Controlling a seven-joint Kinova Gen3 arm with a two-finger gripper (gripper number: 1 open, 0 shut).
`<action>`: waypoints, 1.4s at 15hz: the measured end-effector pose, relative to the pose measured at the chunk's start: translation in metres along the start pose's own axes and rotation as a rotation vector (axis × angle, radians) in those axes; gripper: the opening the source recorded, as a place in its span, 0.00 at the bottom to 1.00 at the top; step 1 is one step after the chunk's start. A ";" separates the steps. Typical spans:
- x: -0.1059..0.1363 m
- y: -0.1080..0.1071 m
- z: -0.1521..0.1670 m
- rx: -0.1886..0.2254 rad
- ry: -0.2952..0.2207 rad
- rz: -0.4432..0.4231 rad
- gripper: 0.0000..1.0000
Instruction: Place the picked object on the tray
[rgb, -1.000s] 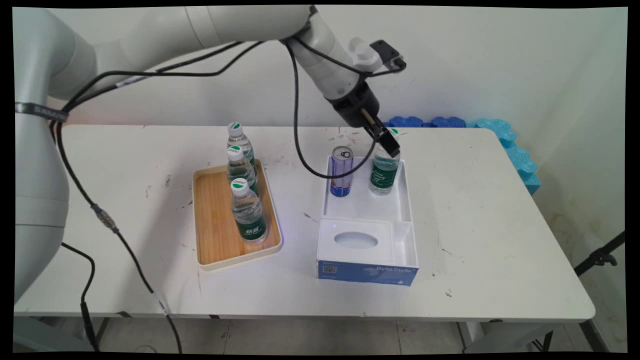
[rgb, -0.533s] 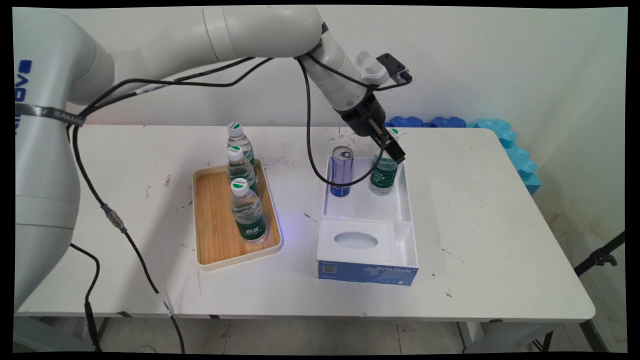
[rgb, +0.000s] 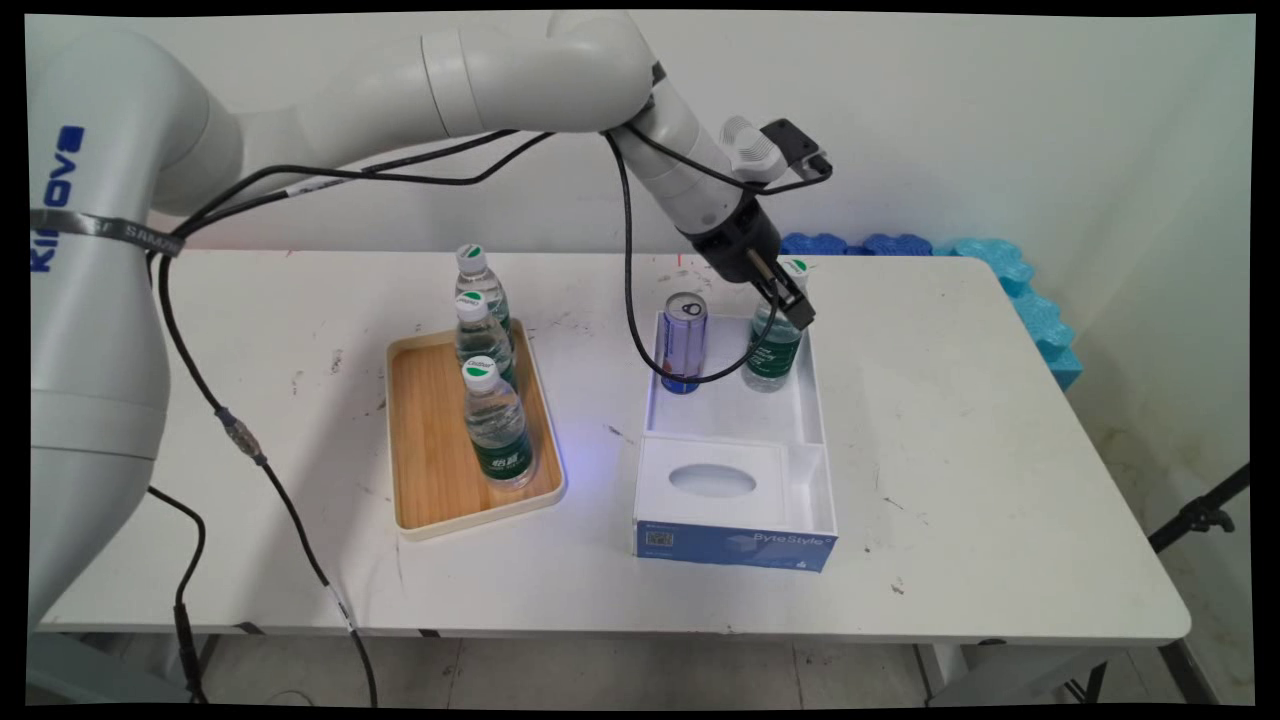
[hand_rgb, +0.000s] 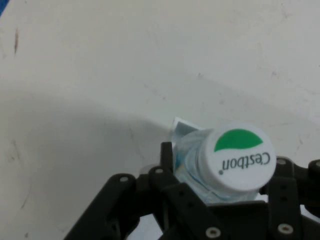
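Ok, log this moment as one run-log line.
gripper: shut on water bottle | bottle: upright in white box | beside: can

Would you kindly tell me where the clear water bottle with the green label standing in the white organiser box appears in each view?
Main view: the clear water bottle stands right of centre, in the white organiser box's far compartment, beside a blue can, with the gripper at its neck.
Hand view: lower right, between the fingers.
Shared landmark: its white cap with the green mark.
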 end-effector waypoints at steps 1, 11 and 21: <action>-0.001 0.001 0.000 -0.003 0.002 0.002 0.00; 0.004 0.016 -0.099 -0.026 0.074 -0.005 0.00; -0.036 0.010 -0.251 -0.029 0.117 0.050 0.00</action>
